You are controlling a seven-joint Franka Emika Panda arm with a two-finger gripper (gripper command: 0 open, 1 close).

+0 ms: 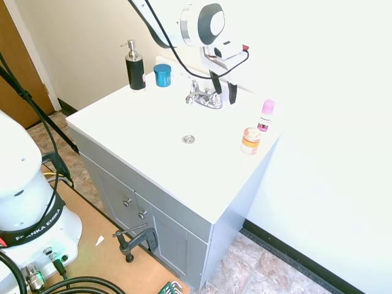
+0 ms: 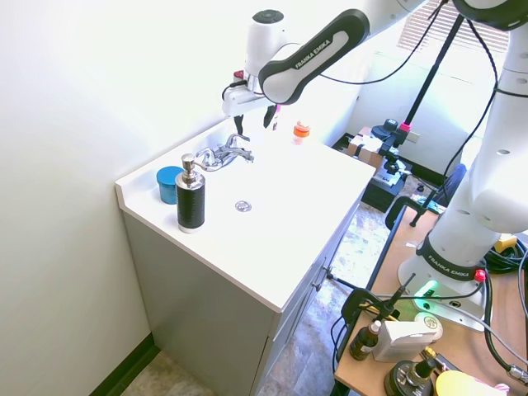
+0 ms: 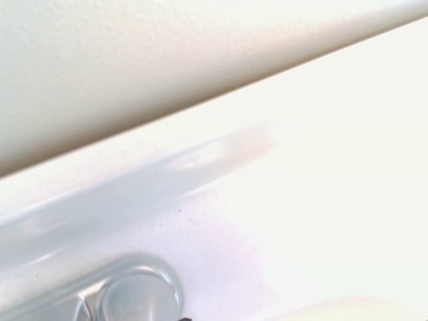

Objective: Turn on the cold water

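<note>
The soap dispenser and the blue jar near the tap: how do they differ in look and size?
The soap dispenser is black with a silver pump on top; the blue jar is blue all over with a flat lid. The dispenser is tall and slim, the jar short and squat, about half as high. The dispenser stands nearer the counter's outer end, the jar nearer the tap. Both are round and stand upright on the white counter.

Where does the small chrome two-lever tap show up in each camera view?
First exterior view: small chrome two-lever tap at upper centre, behind the drain.
Second exterior view: upper left of centre, beneath the hand.
Wrist view: only a blurred chrome part at the bottom edge.
Shared landmark: black soap pump bottle.
</note>
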